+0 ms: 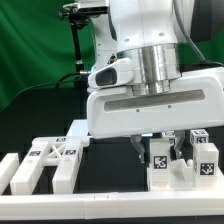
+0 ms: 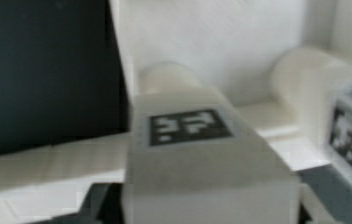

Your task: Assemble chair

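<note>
My gripper (image 1: 157, 150) is closing on a white chair part (image 1: 158, 158) with a black-and-white tag, upright over a white blocky chair piece (image 1: 172, 177) at the exterior view's right. In the wrist view the gripper (image 2: 208, 203) is closing around this tagged part (image 2: 191, 130), with a dark finger (image 2: 112, 205) on either side. Another tagged white chair piece (image 2: 342, 120) lies close beside it; whether they touch I cannot tell. A tagged block (image 1: 205, 157) stands at the far right. Several tagged white chair panels (image 1: 52, 160) lie at the exterior view's left.
A long white border rail (image 1: 110, 210) runs along the front of the black table. The robot's large white body (image 1: 150, 100) hides the middle of the scene. A green backdrop (image 1: 30, 50) hangs behind.
</note>
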Motion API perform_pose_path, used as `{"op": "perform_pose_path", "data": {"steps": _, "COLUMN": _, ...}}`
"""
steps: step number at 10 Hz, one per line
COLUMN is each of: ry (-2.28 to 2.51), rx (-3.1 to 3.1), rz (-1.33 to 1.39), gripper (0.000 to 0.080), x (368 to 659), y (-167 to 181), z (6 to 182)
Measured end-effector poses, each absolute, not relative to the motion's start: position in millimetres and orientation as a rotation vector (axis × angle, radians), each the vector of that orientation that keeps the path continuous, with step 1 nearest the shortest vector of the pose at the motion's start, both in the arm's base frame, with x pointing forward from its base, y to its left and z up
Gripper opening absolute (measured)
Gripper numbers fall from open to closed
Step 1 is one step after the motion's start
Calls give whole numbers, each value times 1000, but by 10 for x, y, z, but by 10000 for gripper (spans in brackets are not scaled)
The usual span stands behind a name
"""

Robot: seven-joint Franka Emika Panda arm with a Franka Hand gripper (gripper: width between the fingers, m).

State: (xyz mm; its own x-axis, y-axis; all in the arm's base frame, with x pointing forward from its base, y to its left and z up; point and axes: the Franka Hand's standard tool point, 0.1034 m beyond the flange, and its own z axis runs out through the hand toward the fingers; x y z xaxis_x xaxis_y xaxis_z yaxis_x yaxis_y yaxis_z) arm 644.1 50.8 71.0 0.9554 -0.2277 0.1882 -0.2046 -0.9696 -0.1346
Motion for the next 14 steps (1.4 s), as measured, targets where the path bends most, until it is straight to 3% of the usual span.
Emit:
{"op": "perform_pose_path", "data": {"steps": 8, "ry": 1832, "rx": -2267, "rz": -176, "gripper": 289, "x": 6437, "y": 403, "z": 678}}
{"op": "perform_pose_path", "data": {"steps": 9, "ry": 1860, "rx": -2242, "rz": -167, "gripper": 374, "x": 6435, "y": 409, "z": 678}}
{"op": "perform_pose_path", "data": {"steps": 10, "ry": 1810, "rx": -2285, "rz": -173, "gripper": 374, "x": 6433, "y": 410, "z": 671}}
{"op": "perform_pose_path", "data": {"steps": 11, "ry": 1808, "rx": -2286, "rz": -173, "gripper": 550, "x": 6433, "y": 411, "z": 672}}
{"op": "perform_pose_path", "data": {"steps": 12, "ry": 1648, "rx": -2427, "rz": -167, "gripper": 550, "x": 6427, "y": 428, "z": 675}}
{"op": "perform_pose_path", "data": {"steps": 13, "ry": 1359, "rx": -2615, "rz": -174, "gripper": 631, "x": 6446, "y": 420, "z": 700}}
{"op": "perform_pose_path", "data": {"steps": 14, "ry": 1146, "rx": -2725, "rz": -163, "gripper": 644, "x": 6430, "y": 444, "z": 705}}
